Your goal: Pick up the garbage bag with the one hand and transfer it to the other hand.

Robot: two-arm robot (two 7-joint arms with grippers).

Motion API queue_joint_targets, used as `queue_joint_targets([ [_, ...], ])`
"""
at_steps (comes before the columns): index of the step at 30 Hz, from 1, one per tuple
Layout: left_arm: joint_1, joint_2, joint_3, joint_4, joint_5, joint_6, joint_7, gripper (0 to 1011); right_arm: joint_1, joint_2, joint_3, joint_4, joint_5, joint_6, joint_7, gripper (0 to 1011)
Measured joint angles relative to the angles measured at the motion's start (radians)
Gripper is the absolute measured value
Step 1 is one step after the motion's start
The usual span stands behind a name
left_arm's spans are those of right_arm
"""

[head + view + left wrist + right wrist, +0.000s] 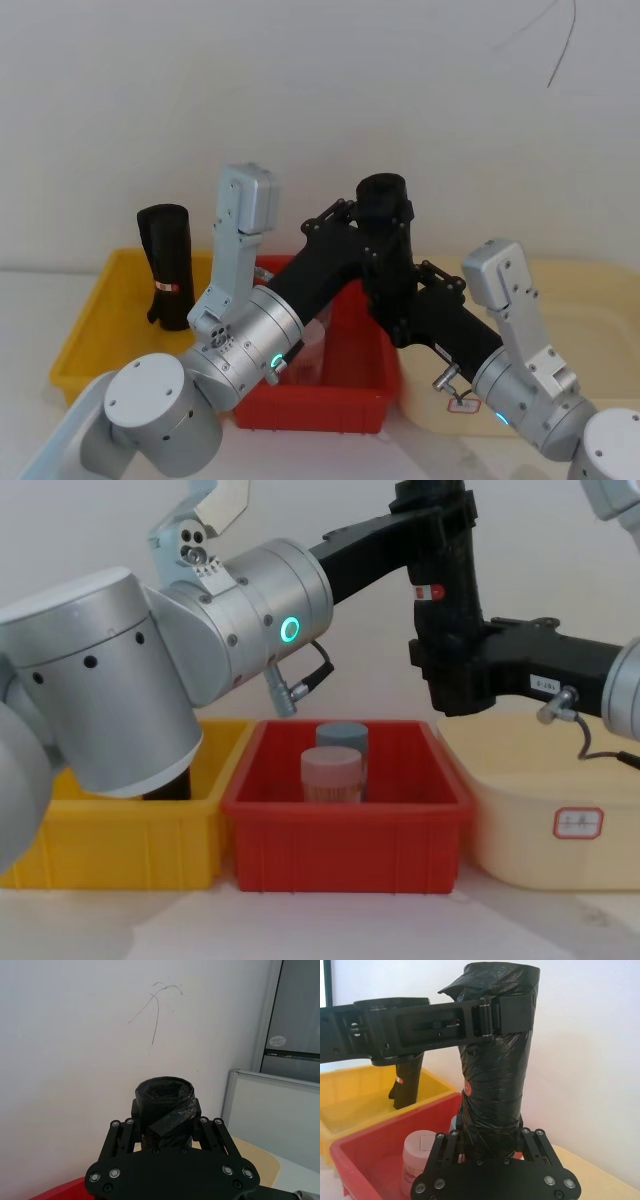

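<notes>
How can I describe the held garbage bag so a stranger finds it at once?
Look above the middle red bin. There a black garbage bag roll hangs upright, left gripper gripping its top, right gripper its base. Its twin stands untouched in the yellow bin.

White wall (pixel 300 80), thin dark scribble (pixel 156 1010); pale partition (pixel 270 1105).

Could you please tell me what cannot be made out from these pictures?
- Bag base: right wrist view, hidden behind the right gripper.
- Most of the second roll: chest view, behind the left arm.
- Pink jar label: chest view, too small to read.
- Tub inside: chest view, hidden by its own wall.
</notes>
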Motion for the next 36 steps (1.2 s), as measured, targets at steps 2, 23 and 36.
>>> queue_joint_targets([
  [2,0.000,0.000,0.000,0.000,0.000,0.000,0.000,516,-0.001,0.000,0.000,-0.003,0.000,0.003,0.000,499],
  [23,0.000,0.000,0.000,0.000,0.000,0.000,0.000,1001,-0.009,-0.010,0.038,-0.026,0.018,0.032,-0.030,499],
  [36,0.000,0.000,0.000,0.000,0.000,0.000,0.000,1001,-0.016,-0.011,0.126,-0.006,0.034,0.064,-0.092,499],
])
